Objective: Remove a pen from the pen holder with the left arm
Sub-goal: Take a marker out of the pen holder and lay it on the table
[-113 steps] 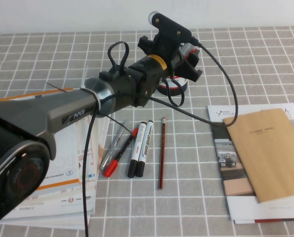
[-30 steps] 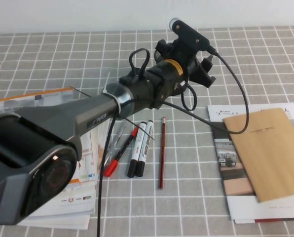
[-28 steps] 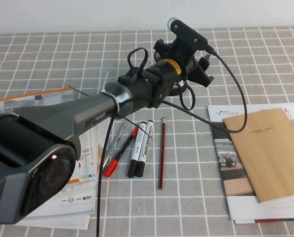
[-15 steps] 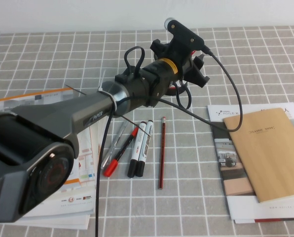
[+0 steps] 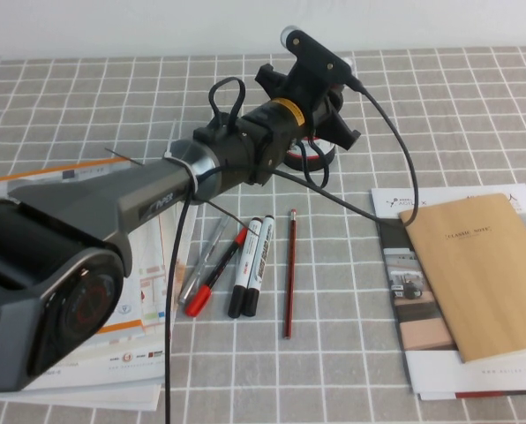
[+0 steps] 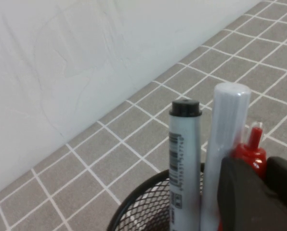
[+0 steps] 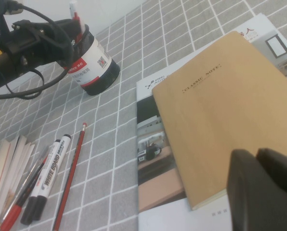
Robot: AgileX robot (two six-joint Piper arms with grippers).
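Hovering over the pen holder (image 7: 97, 67) at the far centre of the table: my left gripper (image 6: 267, 168). Its fingers sit almost together, pinching the red pen (image 6: 252, 151) just below its top. That pen stands upright, long axis vertical, top end pointing up, lower part down inside the black mesh cup. A grey marker (image 6: 225, 144) and a black-capped marker (image 6: 184, 159) stand upright just beside it in the same holder. My right gripper (image 7: 256, 156) hangs in front of the tan notebook (image 7: 220, 106) on the right side, fingers pressed together.
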